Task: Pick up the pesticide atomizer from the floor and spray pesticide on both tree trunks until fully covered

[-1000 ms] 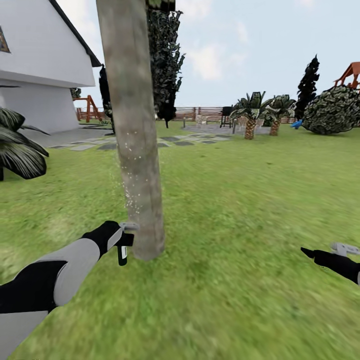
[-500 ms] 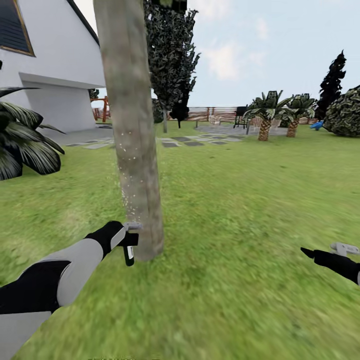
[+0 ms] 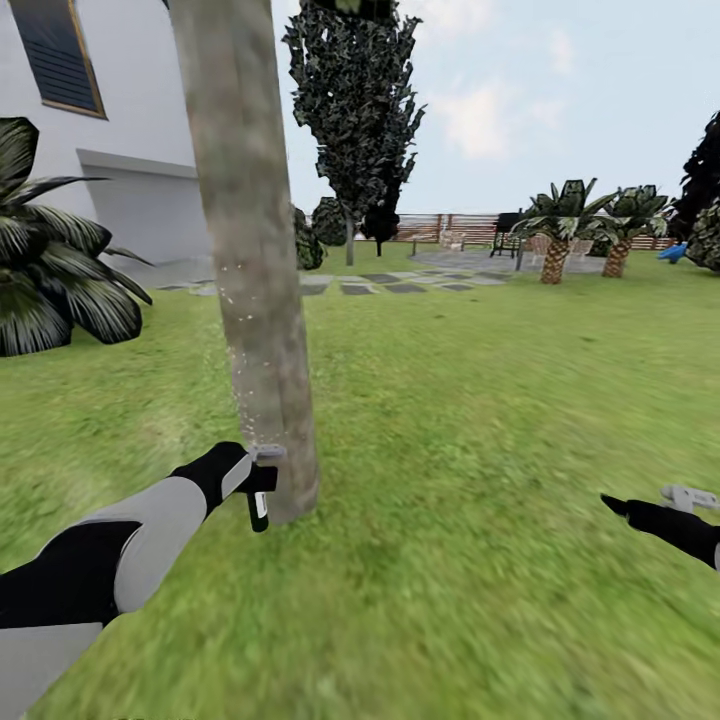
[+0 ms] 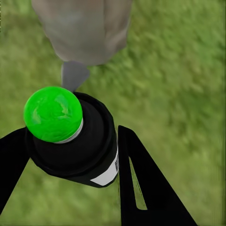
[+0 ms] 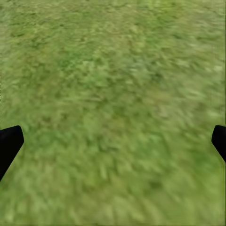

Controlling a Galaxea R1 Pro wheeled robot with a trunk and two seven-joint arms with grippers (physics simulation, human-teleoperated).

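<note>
A thick grey-brown tree trunk (image 3: pixel 250 250) rises from the lawn at left of centre, with fine white spray specks on its lower bark. My left gripper (image 3: pixel 256 488) is shut on the pesticide atomizer (image 3: pixel 259 500), a small black bottle with a grey nozzle, held right against the trunk's base. In the left wrist view the atomizer (image 4: pixel 75 146) shows a bright green round end, clamped between both black fingers (image 4: pixel 141 179), with the trunk (image 4: pixel 84 28) just beyond the nozzle. My right gripper (image 3: pixel 640 508) hangs open and empty over the grass at the far right, its fingertips (image 5: pixel 9 143) wide apart.
A white house (image 3: pixel 110 130) and a dark palm shrub (image 3: pixel 50 270) stand to the left. Behind are a dark conifer (image 3: pixel 355 100), stepping stones (image 3: pixel 400 285), two short palms (image 3: pixel 560 225) and a wooden fence (image 3: pixel 450 225). Lawn spreads to the right.
The whole view has shifted, so house, conifer and palms sit further right and the trunk slightly left: the camera has moved. Both arms hold the same pose.
</note>
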